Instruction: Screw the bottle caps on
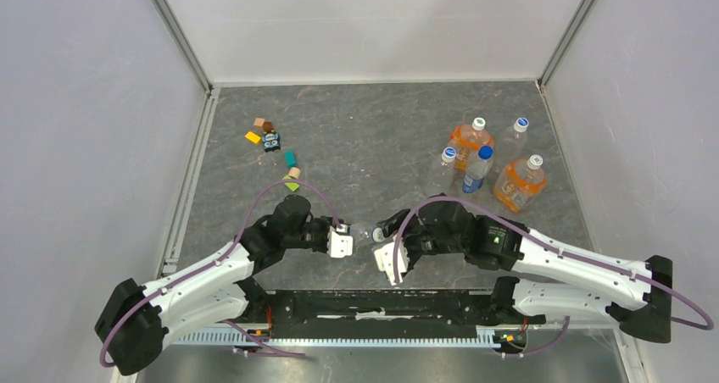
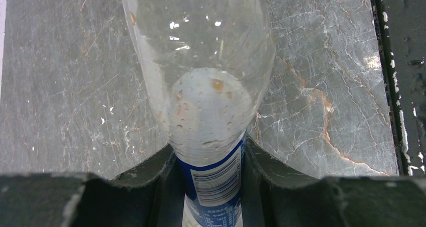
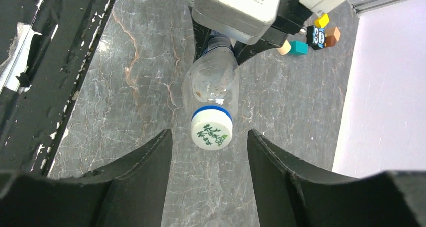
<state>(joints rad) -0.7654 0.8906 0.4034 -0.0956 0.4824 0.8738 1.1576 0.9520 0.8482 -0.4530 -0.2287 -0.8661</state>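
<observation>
Near the arm bases, the left gripper [image 2: 211, 174] pinched the blue-labelled bottle [image 2: 201, 61] by its label band, holding it level above the table [image 1: 356, 137] with its mouth pointing right. A white cap [image 3: 212, 130] sat on that mouth, between the spread fingers [image 3: 145, 166] of the right gripper [image 3: 208, 139], with a gap on each side. Farther off, orange-liquid bottles [image 1: 469, 137] stood far right and toy blocks [image 1: 270, 139] lay far left.
</observation>
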